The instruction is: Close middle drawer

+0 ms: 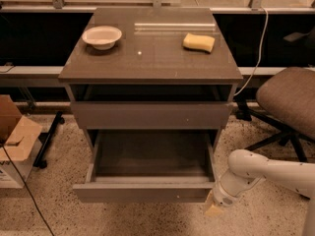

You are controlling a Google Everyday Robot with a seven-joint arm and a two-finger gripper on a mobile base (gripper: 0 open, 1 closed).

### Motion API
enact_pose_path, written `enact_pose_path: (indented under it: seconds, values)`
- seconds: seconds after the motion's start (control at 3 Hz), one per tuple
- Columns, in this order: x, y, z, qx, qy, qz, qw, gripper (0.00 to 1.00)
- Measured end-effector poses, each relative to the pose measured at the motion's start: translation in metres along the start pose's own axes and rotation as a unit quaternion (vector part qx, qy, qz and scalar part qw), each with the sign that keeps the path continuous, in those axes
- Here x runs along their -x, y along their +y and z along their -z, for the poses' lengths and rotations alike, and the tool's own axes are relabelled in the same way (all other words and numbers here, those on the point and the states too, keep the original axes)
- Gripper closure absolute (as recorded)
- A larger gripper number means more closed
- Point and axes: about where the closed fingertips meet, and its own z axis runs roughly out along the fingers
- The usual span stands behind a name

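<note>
One gripper (214,209) is all I have, and it hangs low at the right front corner of the middle drawer (142,192), just above the speckled floor (147,220). Its tan tip sits right beside the lower right end of the drawer front; whether it touches the panel I cannot tell, but the gripper is closed, and nothing shows in its hold. My white arm (266,170) runs back from it to the right, passing in front of the legs of an office chair (288,100).

That chair, with its brown padded seat, stands close to the right side of the cabinet (147,65) and crowds the space my arm reaches through.

The middle drawer is pulled far out of the cabinet toward me, its grey inside bare and its flat front well forward of everything above. Over it sits another drawer front (150,115), taller, and above that a dark open slot under the cabinet top.

On the top stand a pale bowl (102,36) at the left rear and a yellow sponge (199,42) at the right rear, well apart. A white cable (257,53) drops behind the right edge. To the left, on the floor, is an open cardboard box (17,141) with a thin black cord (24,191) trailing past it.
</note>
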Motion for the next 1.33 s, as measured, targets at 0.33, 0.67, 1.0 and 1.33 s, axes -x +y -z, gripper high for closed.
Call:
enact_pose_path:
  seconds: [0.33,0.67,1.0,1.33]
  values:
    - [0.011,-0.012,0.000,-0.018,-0.010,0.008,0.9998,1.00]
    - [0.041,-0.040,0.008,-0.065,-0.022,0.052,0.9963,1.00]
    - [0.047,-0.045,0.010,-0.074,-0.024,0.060,0.9952,1.00]
    - [0.083,-0.081,0.025,-0.117,-0.038,0.105,0.9868,1.00]
